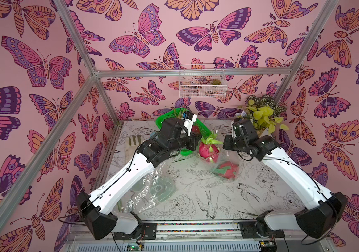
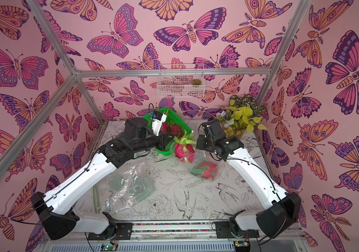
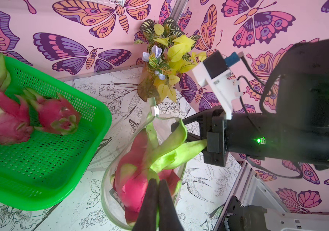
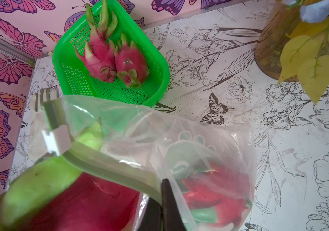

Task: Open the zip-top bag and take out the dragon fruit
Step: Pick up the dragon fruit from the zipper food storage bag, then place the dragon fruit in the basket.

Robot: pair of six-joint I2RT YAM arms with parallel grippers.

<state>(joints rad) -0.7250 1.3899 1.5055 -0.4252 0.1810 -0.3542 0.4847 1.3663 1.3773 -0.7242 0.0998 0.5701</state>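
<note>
A clear zip-top bag [image 1: 219,162] is held up by its rim with its mouth open. A magenta dragon fruit [image 3: 135,180] with green scales sticks halfway out of that mouth; it also shows in both top views [image 1: 209,149] [image 2: 184,149]. My left gripper [image 3: 158,181] is shut on one of its green scales. My right gripper [image 4: 164,182] is shut on the bag's zip rim [image 4: 107,166], near the white slider [image 4: 56,140]. A second dragon fruit [image 4: 215,196] lies deeper inside the bag [image 1: 228,170].
A green basket [image 3: 39,176] by the back wall holds two dragon fruits [image 4: 99,56] [image 4: 131,64]. A crumpled empty plastic bag [image 1: 152,187] lies front left. A potted plant [image 1: 261,115] stands at the back right corner. A wire basket [image 1: 202,80] hangs on the wall.
</note>
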